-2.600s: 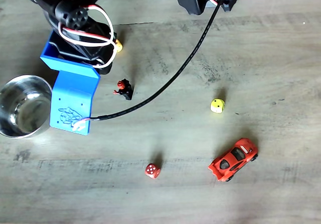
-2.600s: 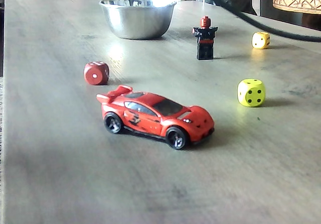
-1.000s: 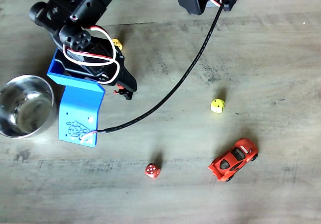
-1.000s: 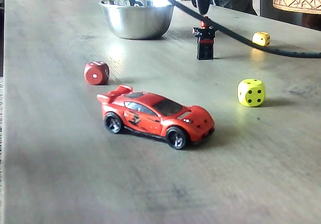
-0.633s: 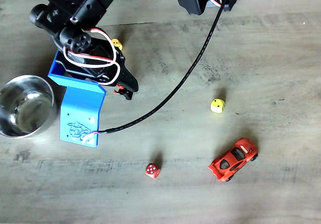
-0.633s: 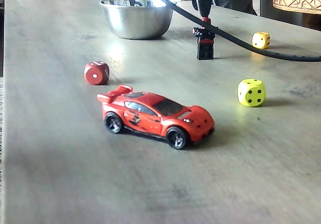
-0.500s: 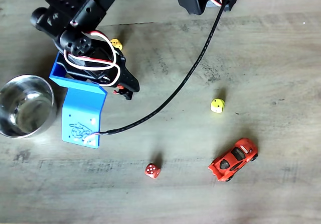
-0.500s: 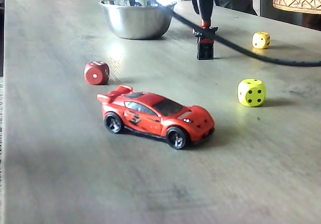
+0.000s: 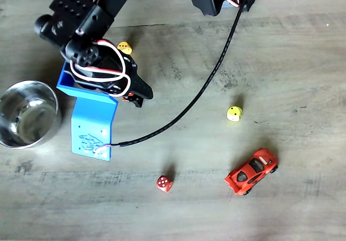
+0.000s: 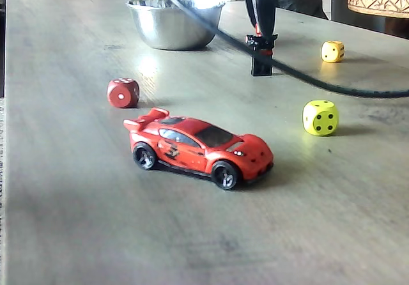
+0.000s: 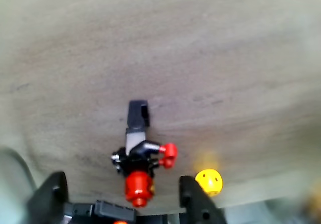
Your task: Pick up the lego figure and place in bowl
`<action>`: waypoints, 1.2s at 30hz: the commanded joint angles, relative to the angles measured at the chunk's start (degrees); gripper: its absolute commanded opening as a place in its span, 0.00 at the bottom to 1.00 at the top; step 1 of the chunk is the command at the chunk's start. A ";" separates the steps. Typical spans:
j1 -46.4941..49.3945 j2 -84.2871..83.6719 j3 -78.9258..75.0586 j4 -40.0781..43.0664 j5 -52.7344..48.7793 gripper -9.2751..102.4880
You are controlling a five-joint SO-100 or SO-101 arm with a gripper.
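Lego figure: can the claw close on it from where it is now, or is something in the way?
Probably yes. In the wrist view the lego figure stands between the open claw's two fingers, with nothing between them. The yellow die sits outside the right finger.

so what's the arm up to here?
The gripper is down over the lego figure, which stands upright on the table. In the wrist view the open fingers sit on either side of its red head, not yet closed. The steel bowl sits nearby, with no figure in it. A red toy car, a red dice and two yellow dice lie untouched around them.
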 commanded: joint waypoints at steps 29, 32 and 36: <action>2.99 0.35 -2.90 -0.70 -0.35 0.32; 2.99 0.35 -2.90 -0.70 -0.35 0.32; 2.90 0.26 -2.81 -4.13 -0.35 0.32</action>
